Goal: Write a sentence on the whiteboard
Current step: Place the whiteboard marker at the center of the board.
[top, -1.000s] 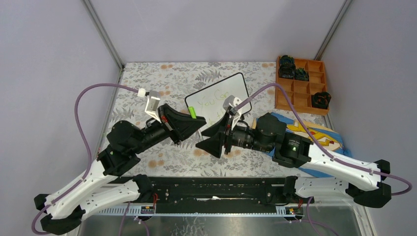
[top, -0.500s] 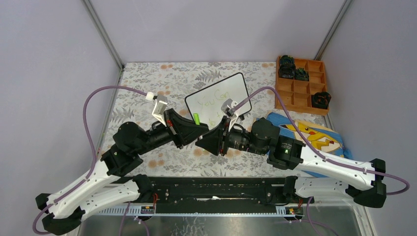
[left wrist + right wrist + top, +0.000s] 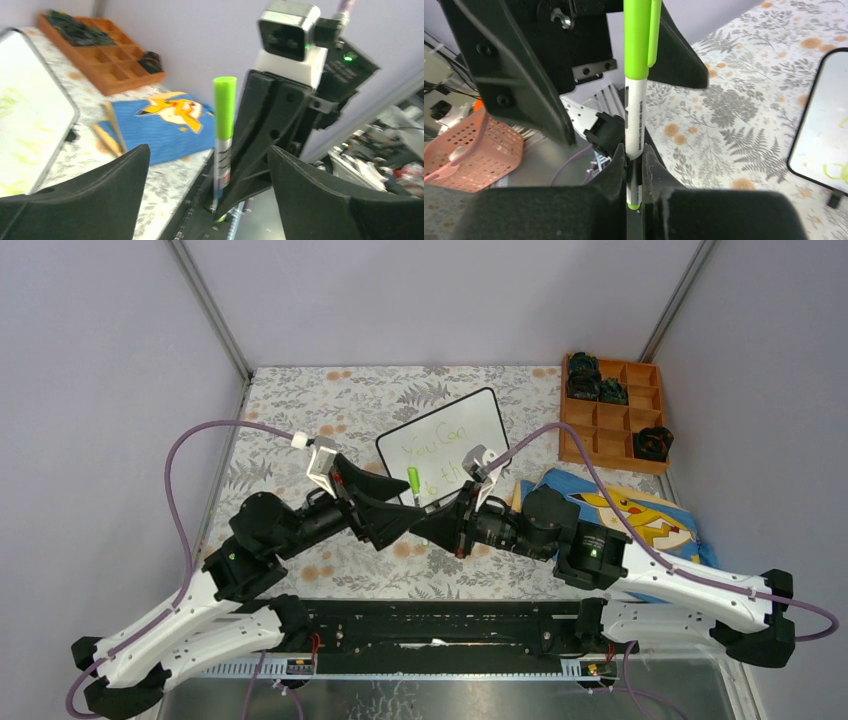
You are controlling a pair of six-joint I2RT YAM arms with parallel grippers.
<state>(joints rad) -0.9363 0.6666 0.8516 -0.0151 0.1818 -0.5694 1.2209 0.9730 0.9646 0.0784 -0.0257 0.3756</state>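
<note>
The capped marker (image 3: 636,75), just released by the wide-spread left gripper (image 3: 208,152), is clamped by the right gripper (image 3: 634,156); the sentence (image 3: 432,447) seems finished.

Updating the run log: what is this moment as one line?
left gripper: open, clear of marker | right gripper: shut on marker | whiteboard: green writing on it

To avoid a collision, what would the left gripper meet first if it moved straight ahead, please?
Probably the green-capped marker held by the right gripper, just ahead of the open left gripper.
</note>
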